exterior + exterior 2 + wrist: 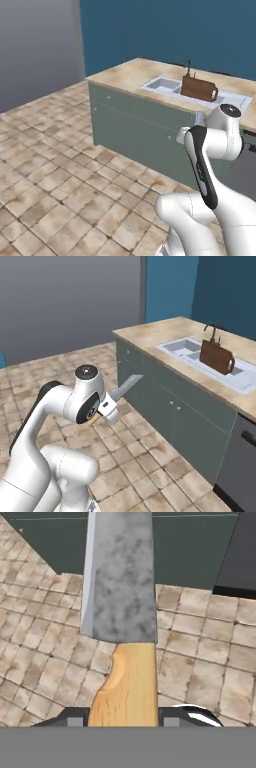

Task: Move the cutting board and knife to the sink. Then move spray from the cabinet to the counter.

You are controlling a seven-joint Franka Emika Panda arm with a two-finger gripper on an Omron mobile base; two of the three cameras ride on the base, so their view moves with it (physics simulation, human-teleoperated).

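The fingers [111, 407] are hanging out over open tiled floor [60, 165], well short of the surface [150, 333], with bare floor lying below and to every side of them. Ahead of the fingers the grey-green base cabinets [165, 401] are forming a straight front wall under the overhanging beige edge of the surface, and the near corner of that surface is sitting ahead and off to one side, leaving free air between it and the blade. The fingers are standing partly closed, clamping the orange-tan handle of the knife [122, 612] from both sides; the broad blue-grey blade is pointing away from them toward the cabinet fronts, and in the right base view it is slanting upward. The two dark fingers [75, 718] are flanking the handle at the bottom of the hand view, though their pads are mostly cut off there, so the exact contact is hard to judge. Far beyond and above the fingers, the cutting board [198, 87] is resting in the sink [165, 85], leaning up on edge beside the dark faucet [214, 332].
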